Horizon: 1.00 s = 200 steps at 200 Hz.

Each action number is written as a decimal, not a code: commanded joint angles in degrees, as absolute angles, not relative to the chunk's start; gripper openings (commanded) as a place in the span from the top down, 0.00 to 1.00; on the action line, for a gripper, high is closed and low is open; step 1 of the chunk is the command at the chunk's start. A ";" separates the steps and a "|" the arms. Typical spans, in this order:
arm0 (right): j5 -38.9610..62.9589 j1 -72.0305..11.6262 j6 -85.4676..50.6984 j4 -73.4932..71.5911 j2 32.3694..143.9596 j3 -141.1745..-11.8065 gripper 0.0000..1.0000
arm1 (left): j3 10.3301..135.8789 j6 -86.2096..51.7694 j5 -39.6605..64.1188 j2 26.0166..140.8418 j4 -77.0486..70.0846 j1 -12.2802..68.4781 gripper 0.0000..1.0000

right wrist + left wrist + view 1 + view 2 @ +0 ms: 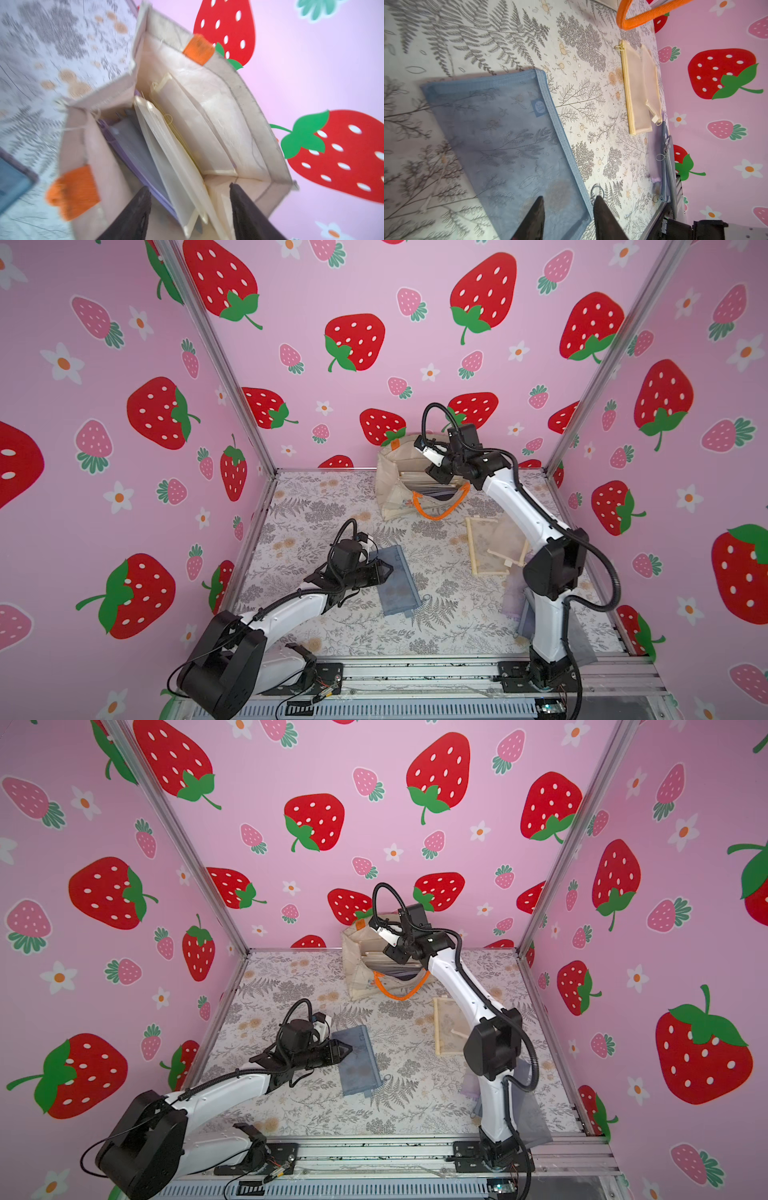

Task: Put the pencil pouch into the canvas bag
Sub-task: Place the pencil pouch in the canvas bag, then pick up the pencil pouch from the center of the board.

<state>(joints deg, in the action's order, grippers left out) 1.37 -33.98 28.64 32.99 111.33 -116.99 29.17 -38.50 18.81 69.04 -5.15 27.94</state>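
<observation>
The left gripper (569, 198), jaws part-open astride the blue pouch (500, 128) at its edge, could pinch only slippery mesh, while the right gripper (189, 186) gapes, apparently empty, over the canvas bag (239, 99).

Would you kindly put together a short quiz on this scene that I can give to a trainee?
1. True or false: the blue pouch lies on the table, outside the canvas bag.
2. Which gripper hangs over the bag's open top? A) left B) right
3. Fill in: the bag's rope handles are ____ in colour.
Key: 1 true. 2 B: the right gripper, with its jaws apart. 3 orange.
</observation>
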 commanded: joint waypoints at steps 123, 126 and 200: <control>16.93 -46.25 -11.06 9.96 91.86 -54.42 0.28 | 23.19 -40.22 15.80 70.66 -2.23 22.32 0.52; 17.10 -46.38 -11.30 9.44 92.41 -54.41 0.28 | 23.12 -40.33 15.88 70.91 -2.59 22.29 0.51; 21.87 -46.57 -13.57 4.57 103.64 -57.37 0.27 | 24.02 -43.39 17.11 80.89 -9.79 24.54 0.49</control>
